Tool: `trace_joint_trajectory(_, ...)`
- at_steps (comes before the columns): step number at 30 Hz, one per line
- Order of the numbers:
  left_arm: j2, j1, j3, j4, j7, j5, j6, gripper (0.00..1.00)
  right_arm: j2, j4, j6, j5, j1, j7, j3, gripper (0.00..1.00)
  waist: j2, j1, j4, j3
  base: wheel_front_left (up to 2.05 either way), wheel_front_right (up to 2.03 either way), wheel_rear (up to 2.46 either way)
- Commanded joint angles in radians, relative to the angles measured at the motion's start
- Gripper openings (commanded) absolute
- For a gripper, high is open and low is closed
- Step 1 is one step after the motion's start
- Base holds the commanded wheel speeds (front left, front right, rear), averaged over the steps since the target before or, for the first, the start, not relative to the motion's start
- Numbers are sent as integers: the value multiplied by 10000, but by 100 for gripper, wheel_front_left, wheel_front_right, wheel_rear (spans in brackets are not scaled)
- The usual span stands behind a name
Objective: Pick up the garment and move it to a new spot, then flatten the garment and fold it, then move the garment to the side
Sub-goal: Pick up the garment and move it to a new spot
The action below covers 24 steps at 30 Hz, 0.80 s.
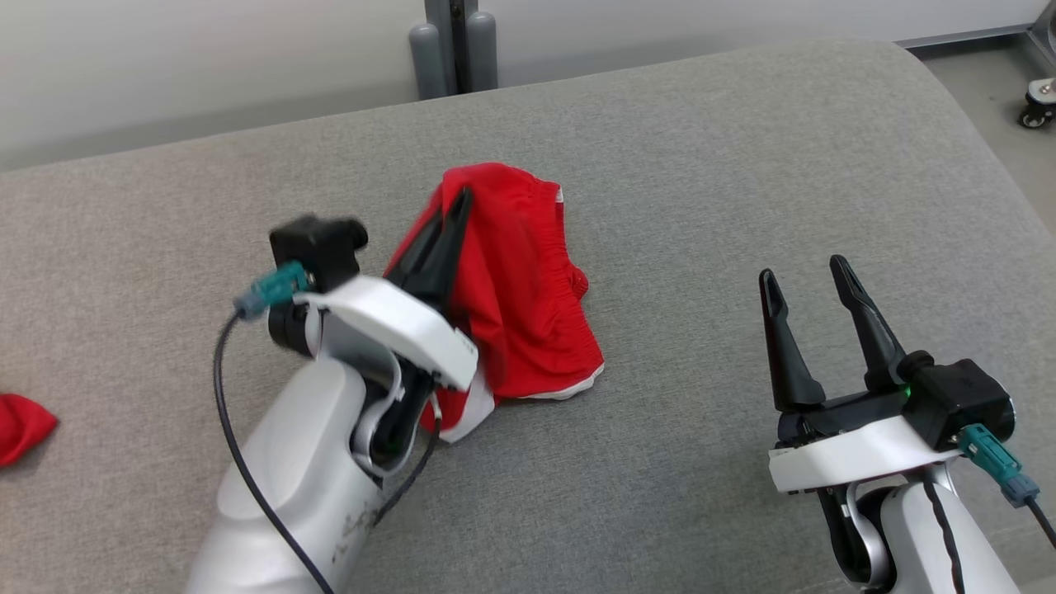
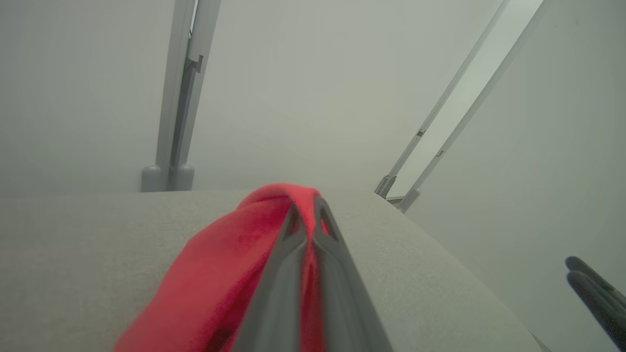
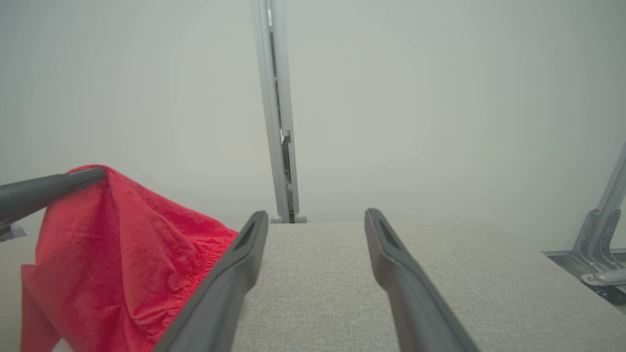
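Note:
The garment [image 1: 528, 297] is a pair of red shorts with white trim, bunched up and hanging off the grey cushion [image 1: 701, 165]. My left gripper [image 1: 459, 205] is shut on its top edge and holds it lifted. In the left wrist view the red garment [image 2: 220, 274] drapes down to the left of the closed left gripper [image 2: 307, 205]. My right gripper [image 1: 804, 276] stands open over bare cushion to the right, well apart from the cloth. Seen from the right wrist, the open right gripper [image 3: 317, 215] has nothing between its fingers, and the garment [image 3: 117, 254] hangs at the left.
A second red cloth piece [image 1: 23, 425] lies at the cushion's left edge. A grey post [image 1: 452, 45] stands behind the cushion against a pale wall. A caster wheel [image 1: 1038, 107] sits on the floor at the far right. A metal frame [image 3: 599, 249] stands off the cushion's right end.

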Motion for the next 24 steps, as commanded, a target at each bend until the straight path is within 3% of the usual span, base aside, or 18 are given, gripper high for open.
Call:
trace_joint_trajectory(1,40,209,-73,221,-253,65,120,0,-40,-71,13,-36,67,-51,-46,100,0,0,74,23,0,0,0)
trace_joint_trajectory(5,36,647,-228,991,-899,227,317,0,-40,-17,13,-107,204,-51,-187,100,0,0,337,37,0,0,0)
trace_joint_trajectory(6,33,746,-255,1170,-992,165,293,42,-43,4,13,-139,227,-51,-204,100,0,0,415,19,0,0,0)
trace_joint_trajectory(7,26,771,-310,1301,-1087,154,238,100,-41,21,13,-162,233,-51,-211,100,0,0,495,-4,0,0,0)
trace_joint_trajectory(14,33,949,-302,1149,-1683,805,264,100,-45,85,13,-286,367,-52,-136,100,0,0,1043,-250,0,0,0)
trace_joint_trajectory(24,82,3180,1924,-2648,-1708,3371,1292,100,-43,104,8,-36,583,-51,-438,100,0,0,1747,-616,0,0,0)
